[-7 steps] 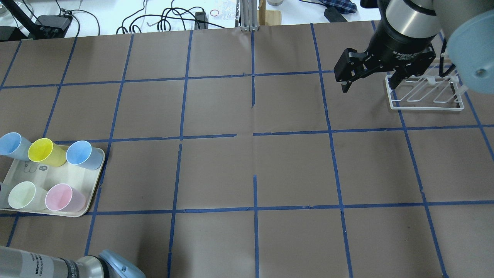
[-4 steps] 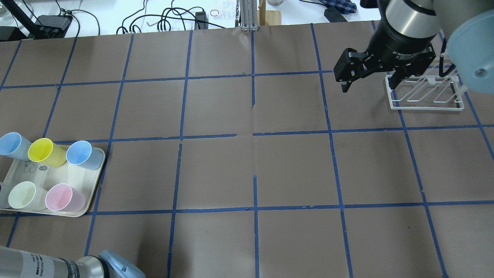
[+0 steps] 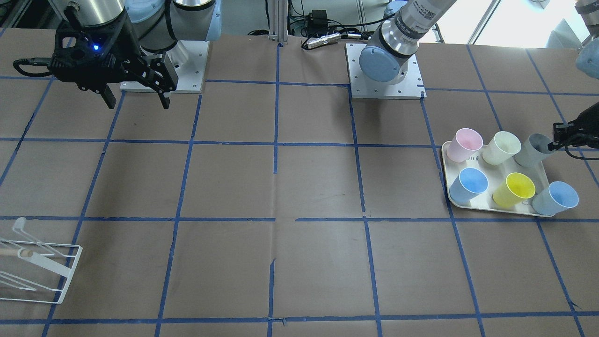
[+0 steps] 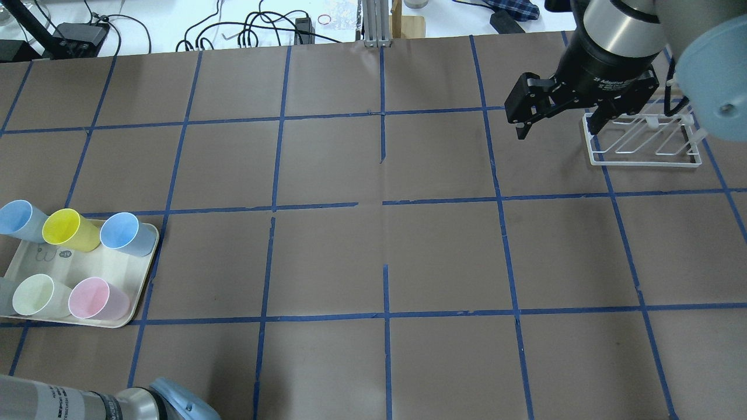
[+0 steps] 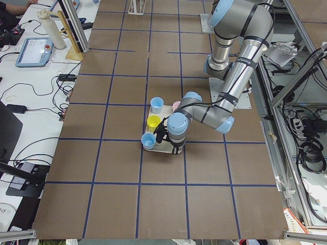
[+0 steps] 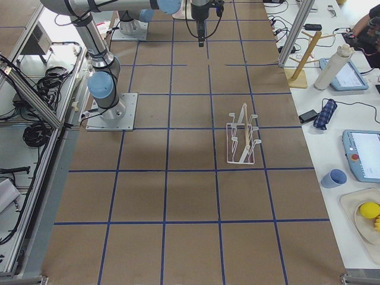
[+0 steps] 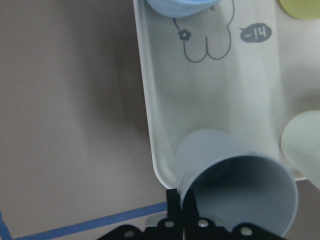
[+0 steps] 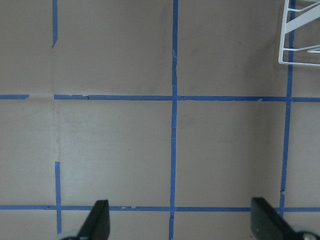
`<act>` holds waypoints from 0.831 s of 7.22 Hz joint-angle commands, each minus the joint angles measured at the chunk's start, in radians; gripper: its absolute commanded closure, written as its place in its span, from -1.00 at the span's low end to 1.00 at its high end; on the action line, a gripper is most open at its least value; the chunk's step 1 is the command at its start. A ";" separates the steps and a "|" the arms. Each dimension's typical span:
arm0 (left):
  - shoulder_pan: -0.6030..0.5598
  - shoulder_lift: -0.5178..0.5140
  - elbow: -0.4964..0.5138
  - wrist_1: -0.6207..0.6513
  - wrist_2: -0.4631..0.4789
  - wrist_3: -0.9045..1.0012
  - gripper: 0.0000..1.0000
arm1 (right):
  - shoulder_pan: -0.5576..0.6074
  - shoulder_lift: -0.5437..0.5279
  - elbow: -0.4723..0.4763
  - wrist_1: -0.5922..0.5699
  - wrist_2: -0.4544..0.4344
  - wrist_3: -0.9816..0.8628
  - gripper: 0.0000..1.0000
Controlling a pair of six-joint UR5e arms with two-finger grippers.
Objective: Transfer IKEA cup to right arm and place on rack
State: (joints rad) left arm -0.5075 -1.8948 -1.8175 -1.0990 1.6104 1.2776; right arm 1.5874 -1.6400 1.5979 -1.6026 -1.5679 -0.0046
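Presently the left pincer [image 7: 181, 197] pinches the rim of the pale grey plastic tumbler [image 7: 220, 160]; next, it likely must lift it toward the spread right pincer [image 4: 555, 133].

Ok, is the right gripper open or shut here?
Open. In the wrist view the right gripper has its fingers wide apart, with only bare table paper between them and nothing gripped.
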 commanded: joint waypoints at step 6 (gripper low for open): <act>-0.084 0.048 0.468 -0.661 -0.023 0.088 1.00 | -0.131 0.000 -0.019 0.003 0.207 -0.003 -1.00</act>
State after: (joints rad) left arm -0.5366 -1.8544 -1.4623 -1.5962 1.5877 1.3582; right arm 1.4919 -1.6380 1.5800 -1.6014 -1.4263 -0.0077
